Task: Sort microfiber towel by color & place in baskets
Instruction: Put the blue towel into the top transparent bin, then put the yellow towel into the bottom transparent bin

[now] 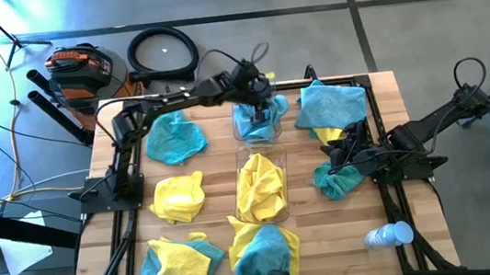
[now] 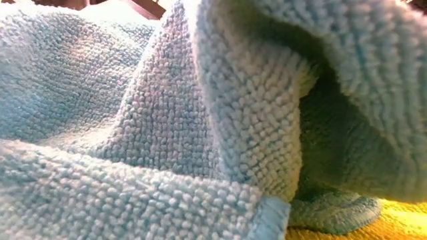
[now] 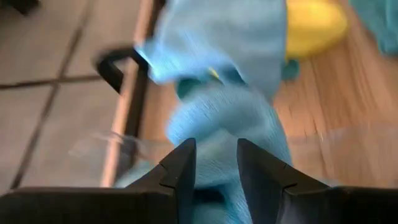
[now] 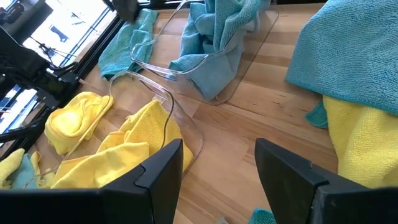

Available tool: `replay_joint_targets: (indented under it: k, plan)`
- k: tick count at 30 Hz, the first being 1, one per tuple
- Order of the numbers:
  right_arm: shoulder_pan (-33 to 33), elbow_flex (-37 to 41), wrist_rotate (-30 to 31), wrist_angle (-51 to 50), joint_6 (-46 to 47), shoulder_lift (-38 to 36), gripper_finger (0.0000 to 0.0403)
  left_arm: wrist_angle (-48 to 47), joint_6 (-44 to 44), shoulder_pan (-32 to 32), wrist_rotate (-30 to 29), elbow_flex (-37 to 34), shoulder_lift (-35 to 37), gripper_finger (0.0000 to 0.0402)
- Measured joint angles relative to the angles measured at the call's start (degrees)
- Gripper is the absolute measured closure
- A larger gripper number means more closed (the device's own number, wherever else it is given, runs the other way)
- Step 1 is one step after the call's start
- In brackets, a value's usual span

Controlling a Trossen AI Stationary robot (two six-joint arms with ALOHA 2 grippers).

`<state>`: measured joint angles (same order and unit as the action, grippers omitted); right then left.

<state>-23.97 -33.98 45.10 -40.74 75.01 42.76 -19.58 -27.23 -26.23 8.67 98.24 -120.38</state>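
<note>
Two clear baskets stand mid-table. The far basket (image 1: 258,129) holds teal-blue microfiber towels (image 3: 230,118), and the near basket (image 1: 263,191) holds a yellow towel (image 4: 130,149). My left gripper (image 1: 261,108) hangs just over the far basket, open, and the blue towel shows through the gap between its fingers (image 3: 183,168). My right gripper (image 4: 217,174) waits open at the table's right side (image 1: 334,150), above bare wood. Loose blue and yellow towels lie around the baskets.
Loose towels: blue at far left (image 1: 174,136), yellow at left (image 1: 180,197), yellow and blue at near left (image 1: 178,264), blue on yellow at near middle (image 1: 265,251), blue over yellow at far right (image 1: 329,107), teal at right (image 1: 338,182). A white bottle (image 1: 388,235) lies near right. A blue towel (image 2: 167,120) fills the low view.
</note>
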Motion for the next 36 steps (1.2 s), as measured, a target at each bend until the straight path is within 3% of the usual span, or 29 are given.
replay_joint_targets:
  k: [6,10,15,20,26,36]
  plan:
    - [0.00,0.00,0.00,0.33,0.01,0.00,0.0206,-4.73,-0.49,0.49,-1.43,-0.09,-5.51,0.0306]
    - [0.00,0.00,0.00,0.62,0.01,0.00,0.0206,-7.45,-0.46,0.56,-6.85,0.00,-6.41,0.0307]
    - [0.00,0.00,0.00,0.60,0.01,0.00,0.0206,-7.53,1.76,0.31,-7.77,0.00,-6.00,0.0307]
    - [0.00,0.00,0.00,0.55,-0.19,-0.01,0.0206,-7.80,4.12,0.34,-8.59,0.00,-3.36,0.0307]
    - [0.00,0.00,0.00,-0.15,-0.43,0.00,0.0206,-9.33,7.94,0.54,-13.84,0.00,1.76,0.0307]
    - [-0.02,0.00,-1.08,-0.31,-8.11,-0.02,0.0206,-18.60,23.65,3.79,-15.09,0.04,13.35,0.0307]
